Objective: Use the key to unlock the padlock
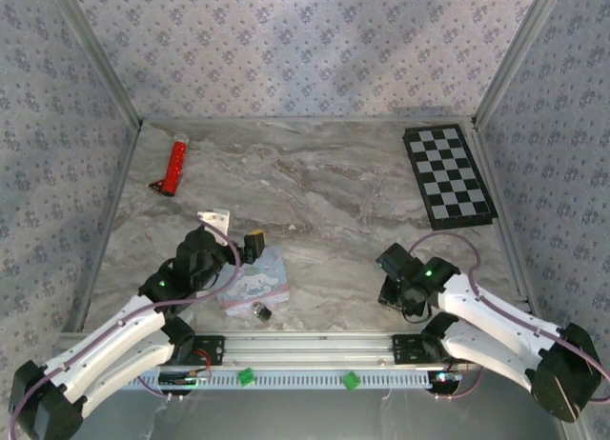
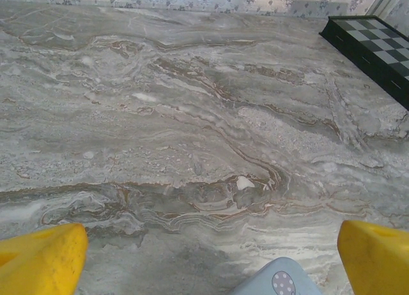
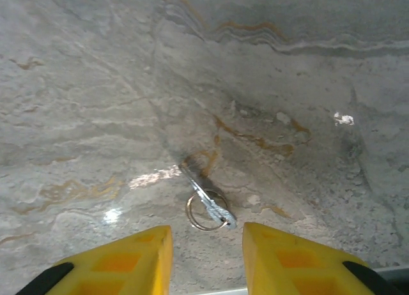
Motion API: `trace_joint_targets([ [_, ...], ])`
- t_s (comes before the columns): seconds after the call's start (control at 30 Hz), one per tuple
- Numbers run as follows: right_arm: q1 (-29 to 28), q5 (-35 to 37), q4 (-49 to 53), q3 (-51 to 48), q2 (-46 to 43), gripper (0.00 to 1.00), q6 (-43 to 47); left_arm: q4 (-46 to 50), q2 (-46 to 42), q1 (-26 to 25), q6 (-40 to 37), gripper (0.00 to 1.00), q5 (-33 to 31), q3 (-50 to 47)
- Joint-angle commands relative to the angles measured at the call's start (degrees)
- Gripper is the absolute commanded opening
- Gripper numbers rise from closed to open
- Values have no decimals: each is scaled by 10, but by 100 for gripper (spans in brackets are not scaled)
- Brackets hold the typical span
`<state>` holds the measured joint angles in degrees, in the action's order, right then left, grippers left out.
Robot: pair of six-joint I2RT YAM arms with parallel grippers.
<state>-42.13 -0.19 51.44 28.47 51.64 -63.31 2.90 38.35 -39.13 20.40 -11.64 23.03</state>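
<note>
The padlock (image 1: pixel 261 311) lies on the marble table (image 1: pixel 324 188) just beside the pastel tin (image 1: pixel 255 280); the key (image 3: pixel 206 201), on its ring, lies well apart, just ahead of the right gripper (image 3: pixel 208 236), jaws narrow, holding nothing; the left gripper (image 2: pixel 211 250) gapes wide by the tin

The padlock (image 1: pixel 262 311) is tiny and black-bodied with a silvery glint. It lies on the marble counter (image 1: pixel 334 192) near its front edge, just beside a pastel tin (image 1: pixel 257 280). Well apart to the right, the slim silvery key (image 3: pixel 206 198) lies flat, threaded on a thin wire ring (image 3: pixel 189 212).
</note>
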Motion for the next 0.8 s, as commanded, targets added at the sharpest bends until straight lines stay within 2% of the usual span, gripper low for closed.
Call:
trace_joint_targets([
  [0.0,-7,10,-1,-11,9,33,-22,-13,-1,-4,1,100,-11,-4],
  [0.5,-13,3,-61,-47,24,30,-34,-10,3,-4,1,100,-17,-3],
  [0.77,-20,5,-69,-49,37,20,-34,-9,5,-4,0,100,-22,-3],
])
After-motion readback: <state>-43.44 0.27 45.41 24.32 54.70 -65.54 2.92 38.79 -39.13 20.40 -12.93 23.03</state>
